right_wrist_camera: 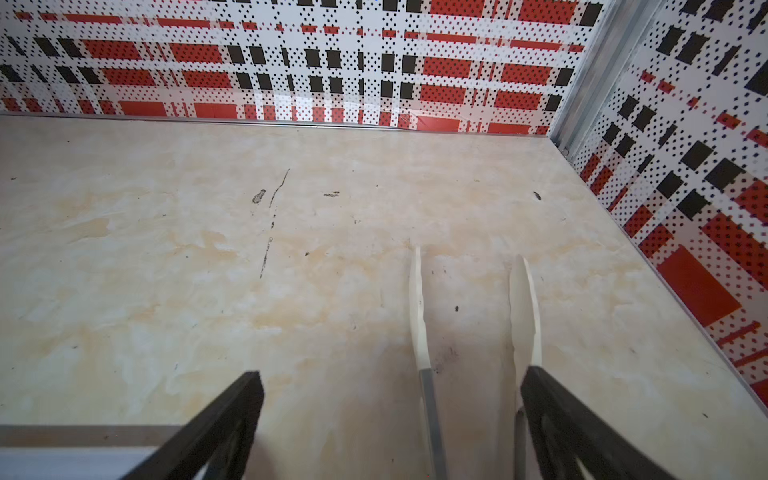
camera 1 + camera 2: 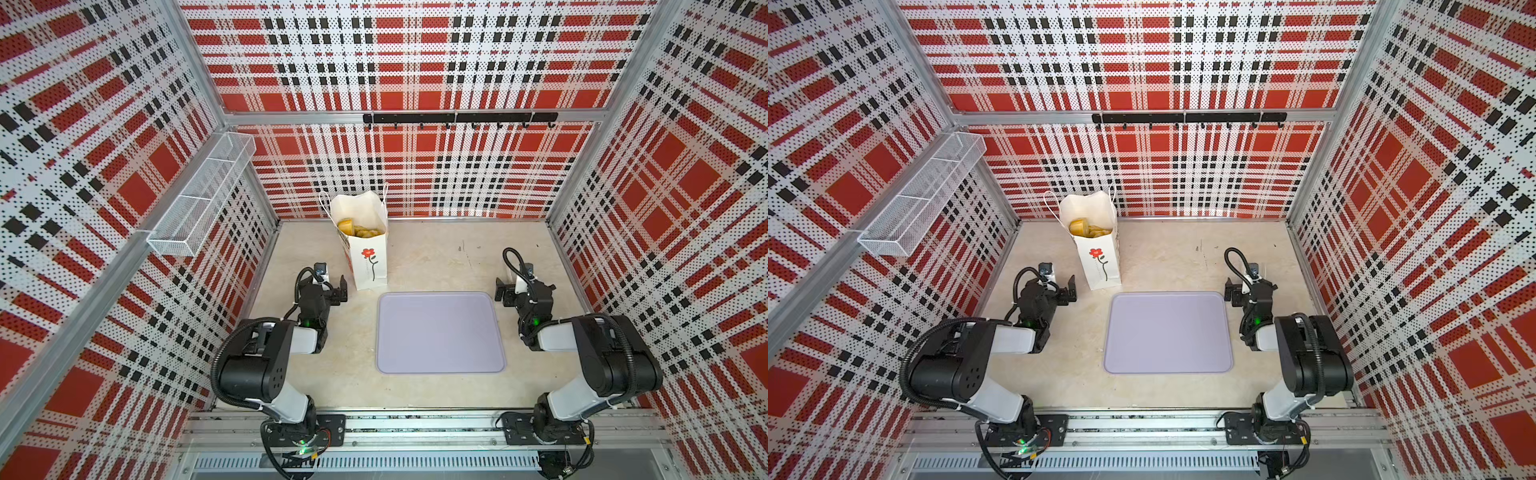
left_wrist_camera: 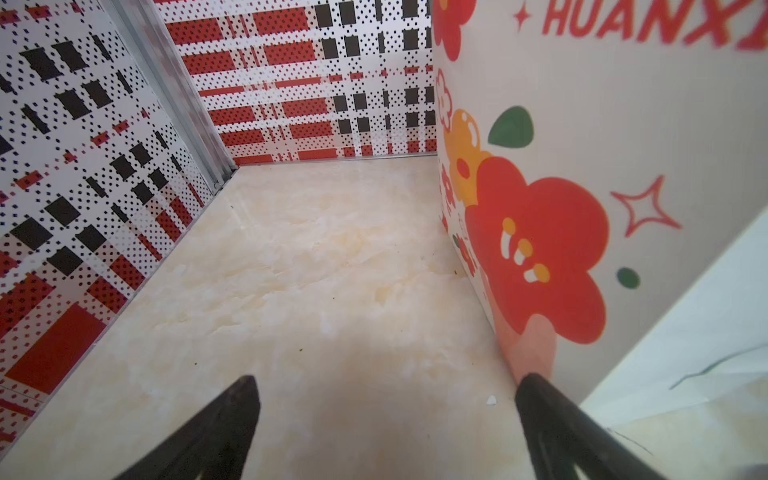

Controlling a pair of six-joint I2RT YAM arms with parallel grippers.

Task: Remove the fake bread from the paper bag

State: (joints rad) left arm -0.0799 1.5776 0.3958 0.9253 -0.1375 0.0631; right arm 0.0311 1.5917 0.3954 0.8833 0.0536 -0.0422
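Both grippers are spread and empty: the left gripper (image 2: 338, 292) just beside the foot of the paper bag (image 2: 370, 259), the right gripper (image 2: 501, 292) beside the lavender tray (image 2: 440, 332). The fake bread (image 2: 360, 228) sits inside the upright bag. A sideways nudge could tip that tall, light bag, and its narrow mouth may snag a reaching gripper. Open worktop (image 2: 436, 253) lies toward the right arm, with the back wall (image 2: 415, 187) close behind the bag.

We've got two black-and-white jointed arms (image 2: 253, 370), ribbed black cable hoses (image 2: 213, 372) looping along them, small green lights (image 2: 306, 322) aglow.
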